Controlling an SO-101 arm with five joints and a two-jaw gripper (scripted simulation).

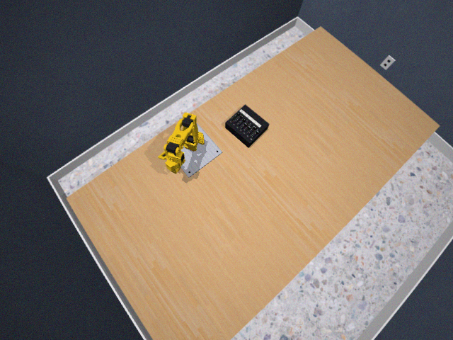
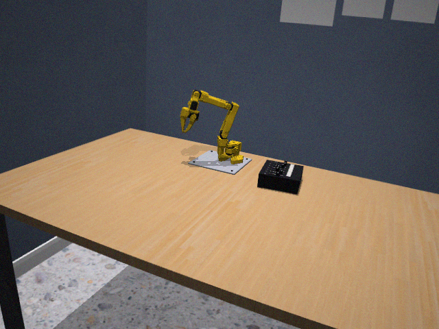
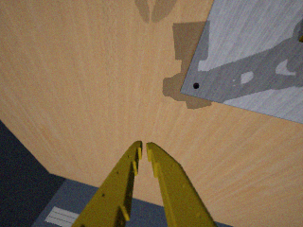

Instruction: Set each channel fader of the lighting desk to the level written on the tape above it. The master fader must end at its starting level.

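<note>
The lighting desk (image 1: 246,127) is a small black box with several faders and a white tape strip along its far edge. It stands on the wooden table to the right of the arm's base and also shows in the exterior view (image 2: 280,175). The fader levels and the writing on the tape are too small to read. My gripper (image 2: 184,128) is shut and empty, held high above the table on the side of the base away from the desk, pointing down. In the wrist view the shut fingers hang over bare wood near the table edge.
The grey base plate (image 1: 199,155) lies under the arm; its corner shows in the wrist view (image 3: 246,61). The table edge and a dark wall lie below the fingertips in the wrist view. The desk is out of the wrist view.
</note>
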